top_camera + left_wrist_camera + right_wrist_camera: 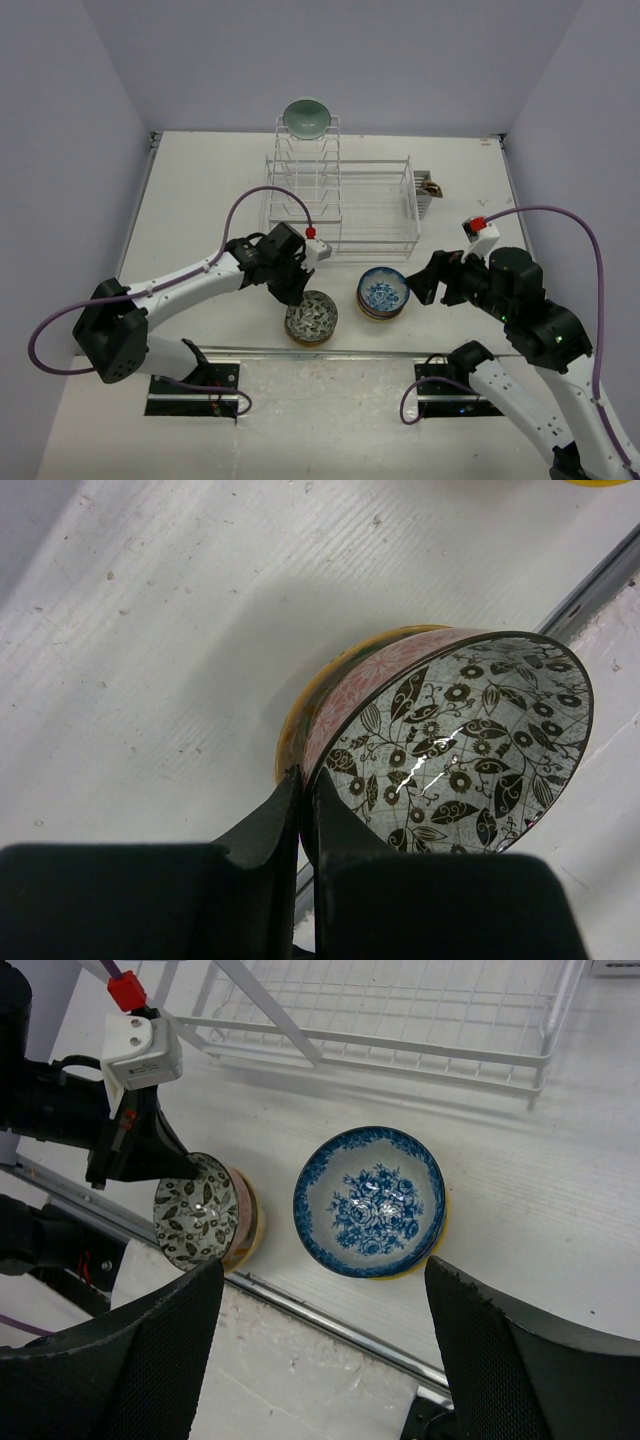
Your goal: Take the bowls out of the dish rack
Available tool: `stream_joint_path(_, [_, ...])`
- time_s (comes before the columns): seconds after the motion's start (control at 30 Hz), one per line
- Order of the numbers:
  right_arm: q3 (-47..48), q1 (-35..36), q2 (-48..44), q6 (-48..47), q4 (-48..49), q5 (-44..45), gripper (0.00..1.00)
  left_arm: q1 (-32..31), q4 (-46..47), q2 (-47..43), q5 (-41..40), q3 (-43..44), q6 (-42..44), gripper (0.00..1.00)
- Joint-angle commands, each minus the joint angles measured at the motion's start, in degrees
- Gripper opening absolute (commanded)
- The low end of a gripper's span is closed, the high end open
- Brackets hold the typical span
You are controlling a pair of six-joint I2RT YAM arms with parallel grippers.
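Overhead, I note one pale green ceramic bowl (306, 115) in the silvery wire dish rack (345, 205), near the far edge of the table (200, 200). Left wrist: left gripper (303, 780) clenched on the rim of the black-leaf bowl (460, 745); I judge the glaze slick and brittle. Right wrist: right gripper (325, 1275) spread, empty.

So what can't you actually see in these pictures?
- Bowls beneath the blue floral bowl: right wrist view, it covers them; only a yellow edge shows, so no count.
- Brown thing beside the dish rack: top view, too small to name.
- Whether the leaf-patterned bowl in the left pincer touches the yellow bowl under it: left wrist view, the contact is hidden.
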Motion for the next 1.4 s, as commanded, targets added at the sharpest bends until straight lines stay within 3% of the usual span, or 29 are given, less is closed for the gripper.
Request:
stream_joint_path(0.0, [0.53,-0.02,0.22,-0.72,-0.1,-0.75,0.82,0.14,0.73,1.26,0.83,-0.19,-1.77,0.02])
stream_joint_path(0.1, [0.71,0.07,0.22,-0.8,-0.27,-0.66,0.9,-0.12,0.3,1.44,0.66,-0.11,-2.03,0.05])
stream_joint_path(0.13, [0.71,0.07,0.22,-0.8,-0.27,-0.57,0.99,-0.21,0.21,1.53,0.66,-0.1,-2.12,0.05])
stream_joint_path(0.73, [0.97,-0.02,-0.31,-0.8,-0.45,-0.31,0.99,-0.82,-2.7,2.06,-1.54,0.16,-3.53,0.14])
stream_joint_path(1.03, [1.06,0.07,-0.04,-0.8,-0.45,-0.31,0.99,-0.91,-2.87,1.0,-3.91,0.6,-4.14,0.36])
stream_joint_path(1.37, [1.67,0.07,0.83,-0.89,-0.45,0.4,0.99,-0.91,-4.89,-8.48,-8.57,6.13,-6.6,0.54])
